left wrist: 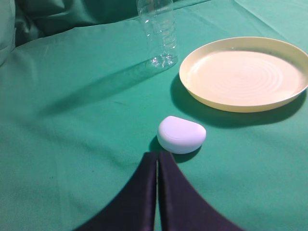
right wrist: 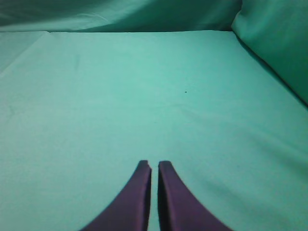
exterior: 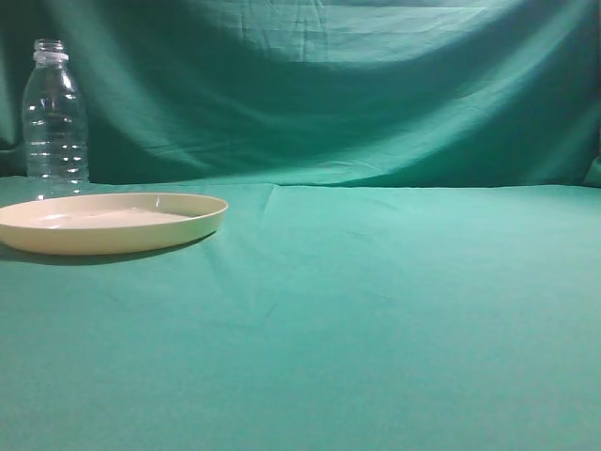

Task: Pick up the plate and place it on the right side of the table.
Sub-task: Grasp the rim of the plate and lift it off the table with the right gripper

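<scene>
The cream-yellow plate (exterior: pixel 108 222) lies flat on the teal-green table (exterior: pixel 376 310) at the far left of the exterior view. In the left wrist view the plate (left wrist: pixel 244 72) sits ahead and to the right of my left gripper (left wrist: pixel 157 155), which is shut and empty, well short of the plate. My right gripper (right wrist: pixel 154 165) is shut and empty over bare cloth (right wrist: pixel 144 86). Neither gripper shows in the exterior view.
A clear plastic bottle (exterior: pixel 54 117) stands upright behind the plate's left part; it also shows in the left wrist view (left wrist: pixel 158 32). A small white rounded case (left wrist: pixel 181 134) lies just ahead of my left fingertips. A green cloth backdrop (exterior: pixel 329 85) hangs behind the table.
</scene>
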`<state>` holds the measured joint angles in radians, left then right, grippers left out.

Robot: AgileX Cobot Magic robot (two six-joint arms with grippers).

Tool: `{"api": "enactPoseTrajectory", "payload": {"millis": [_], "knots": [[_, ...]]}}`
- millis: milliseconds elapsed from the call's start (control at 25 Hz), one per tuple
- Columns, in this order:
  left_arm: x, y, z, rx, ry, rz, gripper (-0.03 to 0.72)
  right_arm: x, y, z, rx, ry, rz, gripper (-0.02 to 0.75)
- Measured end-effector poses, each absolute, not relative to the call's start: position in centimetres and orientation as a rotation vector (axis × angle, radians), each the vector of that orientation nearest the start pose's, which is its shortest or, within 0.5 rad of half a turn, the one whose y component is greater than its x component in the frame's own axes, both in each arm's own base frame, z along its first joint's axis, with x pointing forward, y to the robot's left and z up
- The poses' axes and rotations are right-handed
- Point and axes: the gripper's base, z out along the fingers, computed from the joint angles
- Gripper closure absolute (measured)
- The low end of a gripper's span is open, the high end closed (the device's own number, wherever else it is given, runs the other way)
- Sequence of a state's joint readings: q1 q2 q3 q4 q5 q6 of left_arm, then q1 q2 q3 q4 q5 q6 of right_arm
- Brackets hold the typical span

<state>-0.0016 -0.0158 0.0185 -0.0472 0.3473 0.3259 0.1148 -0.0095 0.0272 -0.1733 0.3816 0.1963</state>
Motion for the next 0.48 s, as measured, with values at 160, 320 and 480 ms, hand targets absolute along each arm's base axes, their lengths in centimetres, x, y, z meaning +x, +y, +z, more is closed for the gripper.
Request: {"api": "enactPoseTrajectory", "payload": {"millis": [160,320,480], "knots": [[5.29,-0.15,17.65,0.27,1.817,0.182,0.688,5.27,0.02,17.08,-0.031,1.877,0.043,0.738],[5.29,-0.15,17.65,0.27,1.817,0.182,0.688,5.27,0.02,17.08,-0.031,1.877,0.043,0.738],[5.29,-0.15,17.65,0.27,1.817,0.182,0.688,5.27,0.02,17.08,-0.031,1.877,0.043,0.738]]}}
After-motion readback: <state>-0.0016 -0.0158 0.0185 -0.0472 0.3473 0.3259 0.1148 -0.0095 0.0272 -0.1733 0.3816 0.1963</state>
